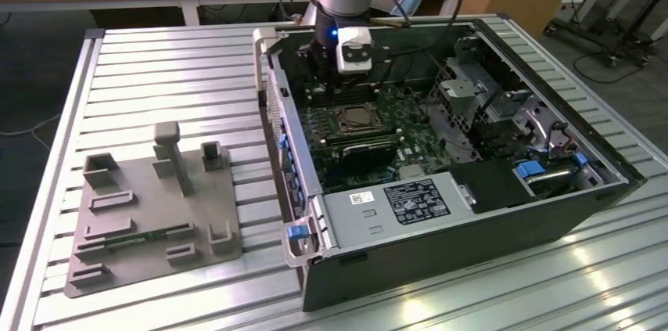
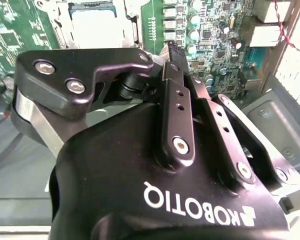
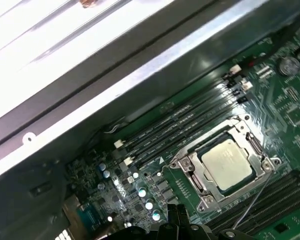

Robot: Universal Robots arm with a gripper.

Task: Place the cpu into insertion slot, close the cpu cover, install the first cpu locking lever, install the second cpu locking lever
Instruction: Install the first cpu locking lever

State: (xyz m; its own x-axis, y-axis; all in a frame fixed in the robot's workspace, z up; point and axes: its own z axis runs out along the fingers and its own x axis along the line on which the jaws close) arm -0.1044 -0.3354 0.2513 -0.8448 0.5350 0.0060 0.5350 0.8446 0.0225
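The cpu (image 3: 226, 164) lies flat in the insertion slot (image 1: 360, 117) on the green board, its silver top facing up. The cpu cover (image 3: 190, 167) sits down around it as a silver frame. A thin wire lever (image 3: 255, 200) runs slanted off one side of the socket. My gripper (image 1: 348, 73) hangs inside the open computer case, toward the back wall and a short way behind the socket, touching nothing. Its black fingertips (image 3: 174, 216) appear pressed together and hold nothing. In the second wrist view the gripper (image 2: 171, 50) hangs over the board beside the cpu (image 2: 97, 22).
The computer case (image 1: 313, 214) lies open on a slatted metal table (image 1: 156, 73). Memory slots (image 3: 170, 125) run beside the socket. A silver-grey box with a black label (image 1: 418, 198) and drive cages (image 1: 490, 104) fill the case. A grey fixture plate (image 1: 136, 221) sits at the exterior view's left.
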